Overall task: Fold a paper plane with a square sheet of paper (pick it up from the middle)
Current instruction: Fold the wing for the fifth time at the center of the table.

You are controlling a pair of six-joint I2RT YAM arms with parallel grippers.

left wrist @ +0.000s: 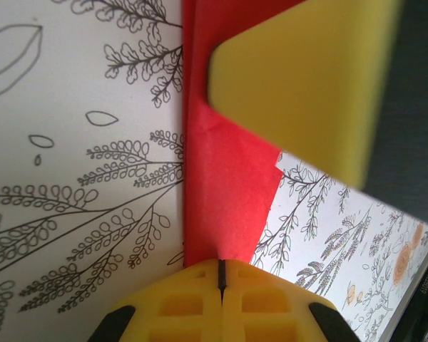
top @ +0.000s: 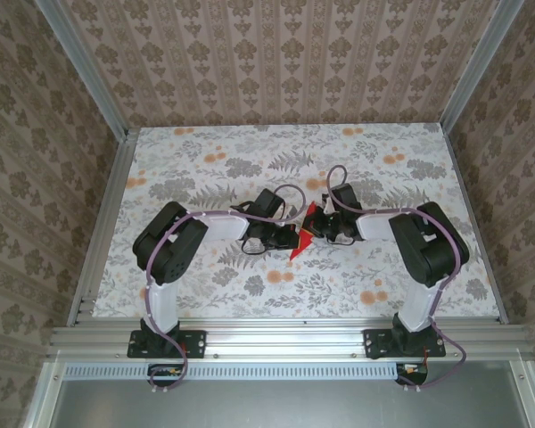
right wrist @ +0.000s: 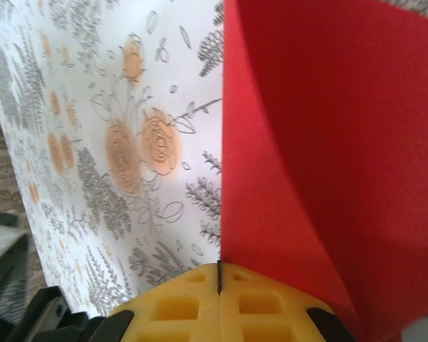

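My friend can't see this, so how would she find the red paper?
Start at the flowery table, then go to its middle, where the left arm and right arm meet. Shut in their jaws is the red paper, the only plain red thing among grey and orange flowers.

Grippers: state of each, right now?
Left gripper: closed, pinching the red paper.
Right gripper: closed, pinching the same red paper.

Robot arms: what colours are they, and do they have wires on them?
The left arm and the right arm each have white links, chunky black joints and a black base. A thin purple cable runs along each arm. The fingers are bright yellow, with square pockets moulded in and black trim at the corners.
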